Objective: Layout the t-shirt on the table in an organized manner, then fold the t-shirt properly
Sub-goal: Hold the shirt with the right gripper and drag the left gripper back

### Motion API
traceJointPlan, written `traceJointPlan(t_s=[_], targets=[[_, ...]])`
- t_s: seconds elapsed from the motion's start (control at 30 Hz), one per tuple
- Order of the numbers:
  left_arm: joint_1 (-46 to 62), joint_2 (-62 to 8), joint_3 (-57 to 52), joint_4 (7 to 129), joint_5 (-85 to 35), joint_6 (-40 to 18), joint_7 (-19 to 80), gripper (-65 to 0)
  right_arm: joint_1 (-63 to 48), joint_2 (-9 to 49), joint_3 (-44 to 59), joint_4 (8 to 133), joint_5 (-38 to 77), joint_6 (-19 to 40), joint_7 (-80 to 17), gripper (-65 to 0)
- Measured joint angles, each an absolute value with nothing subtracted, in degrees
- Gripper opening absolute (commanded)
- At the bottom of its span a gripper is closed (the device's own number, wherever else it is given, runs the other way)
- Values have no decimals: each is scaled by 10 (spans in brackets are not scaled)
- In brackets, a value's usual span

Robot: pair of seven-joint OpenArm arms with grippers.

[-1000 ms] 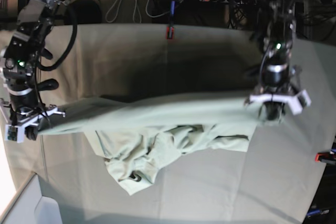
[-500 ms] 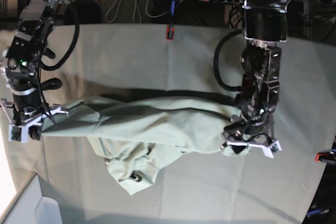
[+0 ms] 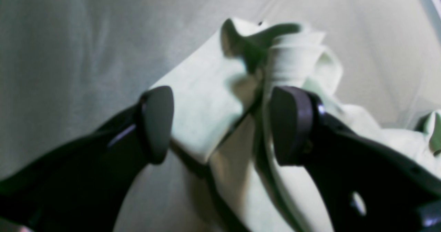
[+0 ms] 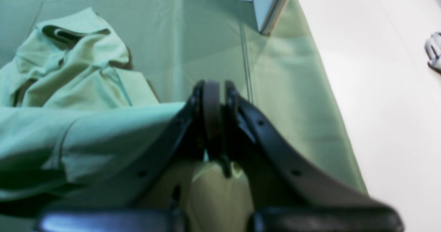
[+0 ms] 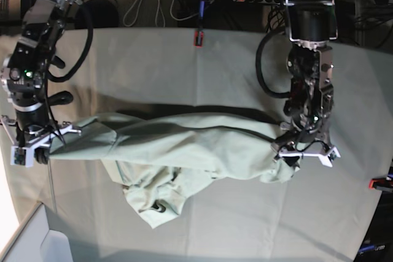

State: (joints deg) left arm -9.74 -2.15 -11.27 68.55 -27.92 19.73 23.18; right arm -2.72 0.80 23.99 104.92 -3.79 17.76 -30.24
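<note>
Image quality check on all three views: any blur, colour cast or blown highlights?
Left wrist: soft all over, t-shirt folds smeared, the left hand a dark silhouette. Right wrist: strong green-cyan cast on the fabric, white floor at right nearly blown out, the right hand blurred near the lens. Base: mostly sharp, overexposed strip at lower left, dark shadow on the table behind the shirt.

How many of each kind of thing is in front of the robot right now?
Shirts: 1, the t-shirt
Tables: 1, the table
Grippers: 2, the left gripper and the right gripper
Red clamps: 2
Total: 6
</note>
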Motion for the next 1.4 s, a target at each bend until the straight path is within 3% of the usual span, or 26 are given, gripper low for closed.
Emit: traceJointPlan(t_s=[0.2, 0.4, 0.53, 0.6, 0.67, 0.87, 1.13, 1.27, 1.33, 1.4], targets=[[-129, -13, -112, 649, -279, 195, 228, -255, -27, 8, 240, 1049, -38, 178, -303, -650], [-157, -13, -112, 604, -279, 194, 230, -453, -27, 8, 240, 1049, -38, 178, -304, -650], [-157, -14, -115, 603, -275, 89, 230, -516, -27, 8, 240, 1049, -38, 178, -305, -650], [-157, -14, -115, 604, -277, 43, 232, -578, -27, 8, 240, 1049, -38, 178, -304, -650], [-159, -14, -115, 603, -277, 32, 232, -650, -27, 8, 240, 1049, -38, 178, -304, -650], [-155, -14, -116, 609, -275, 61, 236, -650, -27, 8, 240, 1049, -38, 178, -304, -650], [-81, -14, -117, 767, -277, 62, 238, -650, -28, 8, 240, 1049, -38, 177, -305, -650], [-73, -16, -117, 767, -277, 61, 234, -648, -27, 8, 239, 1049, -38, 178, -303, -650], [-81, -17, -117, 734, -276, 62, 228, -609, -27, 8, 230, 1049, -38, 178, -303, -650], [-92, -16, -116, 701, -275, 67, 237, -510, -27, 8, 226, 1049, -37, 178, -303, -650]])
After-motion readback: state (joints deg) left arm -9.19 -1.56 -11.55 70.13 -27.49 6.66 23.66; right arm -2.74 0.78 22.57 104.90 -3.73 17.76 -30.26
